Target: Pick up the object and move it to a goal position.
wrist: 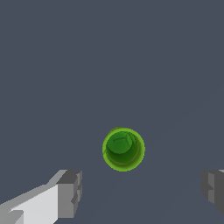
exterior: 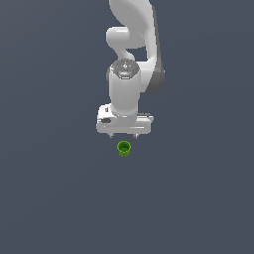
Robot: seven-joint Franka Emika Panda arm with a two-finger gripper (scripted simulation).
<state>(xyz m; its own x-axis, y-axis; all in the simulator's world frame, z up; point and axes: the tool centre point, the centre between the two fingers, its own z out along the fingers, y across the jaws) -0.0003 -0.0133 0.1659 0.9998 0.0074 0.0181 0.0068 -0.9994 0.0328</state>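
1. The fingers (wrist: 142,192) were spread wide and held nothing. In the wrist view one grey pad (wrist: 70,192) and the opposite pad (wrist: 214,189) stood well apart, with bare grey table (wrist: 65,65) between them.

2. The green cup (wrist: 123,148) stood upright on the table, mouth up, its darker hollow plainly visible. It lay ahead of the line joining the two pads, not between them, and touched neither.

3. In the exterior view the cup (exterior: 123,148) sat just below the white hand, near the two short finger tips (exterior: 123,134). It appeared roughly centred across the gap.

4. Judgement: the wide spread suits an approach from above. The cup is much narrower than the opening, so clearance on either side looked ample. The hand seemed poised above for descent; the grasp was not yet made.

5. Judgement: the fingers would likely need a small shift toward the cup before closing, as it sat forward of the pads in the wrist view.

6. Limits of inspection:
   - The height of the fingers above the table could not be told from either view.
   - One pad was cut off at the wrist view's edge; its full shape was not seen.
   - No goal marker was visible in either view.
   - The arm's base lay outside the exterior view.
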